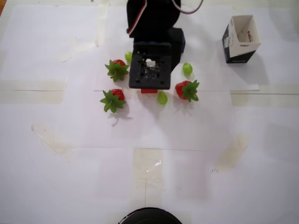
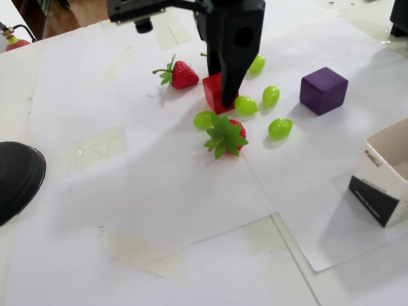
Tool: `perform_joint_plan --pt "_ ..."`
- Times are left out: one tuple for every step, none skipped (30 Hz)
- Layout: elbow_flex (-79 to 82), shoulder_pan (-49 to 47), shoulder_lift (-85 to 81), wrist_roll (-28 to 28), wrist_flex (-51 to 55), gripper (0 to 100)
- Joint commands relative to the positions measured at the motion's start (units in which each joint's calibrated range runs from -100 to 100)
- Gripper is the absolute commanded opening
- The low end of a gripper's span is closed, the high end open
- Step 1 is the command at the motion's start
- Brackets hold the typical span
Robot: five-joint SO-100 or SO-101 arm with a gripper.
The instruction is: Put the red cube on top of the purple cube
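Note:
The red cube (image 2: 213, 95) sits on the white paper; in the overhead view only a thin strip of it (image 1: 148, 91) shows under the arm. My gripper (image 2: 223, 102) reaches down onto it, and one black finger (image 2: 231, 76) covers the cube's right side. The other finger is hidden, so I cannot tell whether the jaws are closed on the cube. From overhead the gripper (image 1: 149, 87) is hidden under its own black wrist block. The purple cube (image 2: 324, 90) stands alone to the right in the fixed view. It does not show in the overhead view.
Three strawberries (image 1: 117, 69) (image 1: 113, 99) (image 1: 187, 89) and several green grapes (image 2: 245, 105) (image 2: 280, 127) crowd around the red cube. An open black-and-white carton (image 1: 240, 39) (image 2: 382, 185) stands off to the side. A black round object (image 2: 16, 178) lies at the table edge.

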Motion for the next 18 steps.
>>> perform_joint_plan --pt "-1.3 0.9 -0.5 0.1 -0.9 23" --pt "-1.5 1.0 -0.2 0.1 -0.9 23" --pt "-1.7 1.2 0.3 0.3 -0.9 22" --pt "-1.8 1.3 0.5 0.3 -0.8 22" --pt "-2.1 1.5 0.7 0.5 -0.5 22" --pt "-2.1 1.5 1.0 0.6 -0.3 22" --pt "-2.1 1.6 1.2 0.6 -0.1 21" --pt "-2.1 1.8 1.3 0.5 0.0 21" --pt "-2.1 1.9 1.4 0.6 0.1 21" --pt "-2.3 2.0 1.5 0.7 0.0 21" --pt "-2.3 2.0 1.7 0.6 -0.2 21" --pt "-2.3 2.0 1.7 0.6 -0.5 20" --pt "-2.3 2.0 1.8 0.7 -0.5 20" --pt "-2.3 1.9 1.8 0.7 -0.5 19" --pt "-2.4 1.8 1.9 0.7 -0.6 18" --pt "-2.5 1.8 2.0 0.7 -0.6 17" --pt "-2.5 1.6 2.0 0.5 -0.6 16" --pt "-2.6 1.5 2.0 0.4 -0.6 15"
